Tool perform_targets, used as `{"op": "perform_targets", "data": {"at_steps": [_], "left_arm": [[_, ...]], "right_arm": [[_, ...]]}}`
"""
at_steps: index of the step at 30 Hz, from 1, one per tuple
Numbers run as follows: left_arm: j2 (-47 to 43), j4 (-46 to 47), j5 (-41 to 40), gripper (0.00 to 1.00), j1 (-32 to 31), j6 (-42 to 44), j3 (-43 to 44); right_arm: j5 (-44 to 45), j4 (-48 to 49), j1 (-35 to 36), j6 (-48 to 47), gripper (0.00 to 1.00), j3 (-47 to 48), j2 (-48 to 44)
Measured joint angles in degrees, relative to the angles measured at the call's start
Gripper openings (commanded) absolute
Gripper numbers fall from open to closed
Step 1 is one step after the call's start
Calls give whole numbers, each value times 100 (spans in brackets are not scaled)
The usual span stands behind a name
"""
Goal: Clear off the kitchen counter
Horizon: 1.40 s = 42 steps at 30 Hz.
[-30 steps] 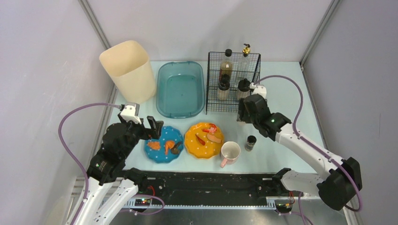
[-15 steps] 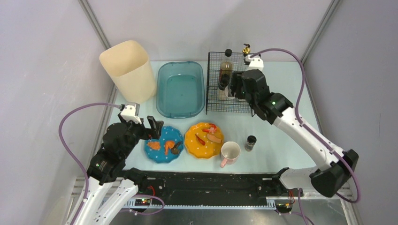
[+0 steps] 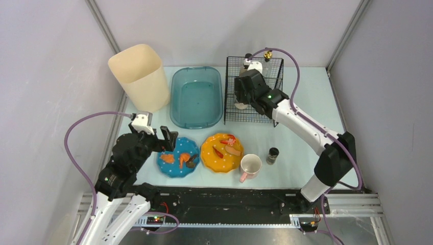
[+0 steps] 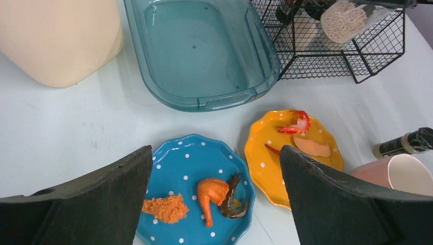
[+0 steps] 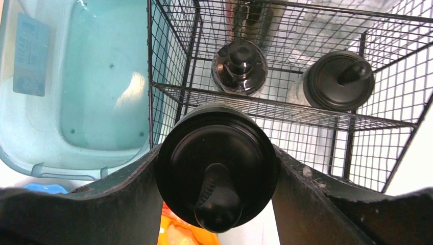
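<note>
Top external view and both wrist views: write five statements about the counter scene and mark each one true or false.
1. The teal basin holds no dishes. True.
2. The blue plate is bare. False: food scraps lie on it.
3. The right fingers grip a black-lidded jar. True.
4. The pink mug lies in the basin. False: it sits on the kitchen counter beside the orange plate.
5. The left fingers are shut on the blue plate. False: they stand open, holding nothing.
</note>
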Motion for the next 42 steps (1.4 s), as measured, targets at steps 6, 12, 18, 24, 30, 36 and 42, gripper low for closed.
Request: {"op": "perform_targets", "data": {"at_steps": [6, 12, 18, 24, 30, 36, 42], "left_arm": [[22, 0, 0, 98, 0, 0, 0], [33, 0, 0, 98, 0, -2, 0], [33, 0, 0, 98, 0, 0, 0], [35, 0, 0, 98, 0, 0, 0], [35, 0, 0, 98, 0, 0, 0], [35, 0, 0, 98, 0, 0, 0], [35, 0, 2, 98, 0, 0, 0]], "right_arm": [[-11, 42, -4, 2, 22, 251, 505], [-26, 9, -24, 2, 22, 352, 1010], [-31, -7, -68, 0, 24, 363, 1405], [-63, -20, -98, 4, 41, 363, 1650], [-116, -31, -118, 7, 66, 363, 1707], [-109, 9, -122, 7, 85, 343, 1696], [-63, 74, -146, -15, 98, 105, 1292]]}}
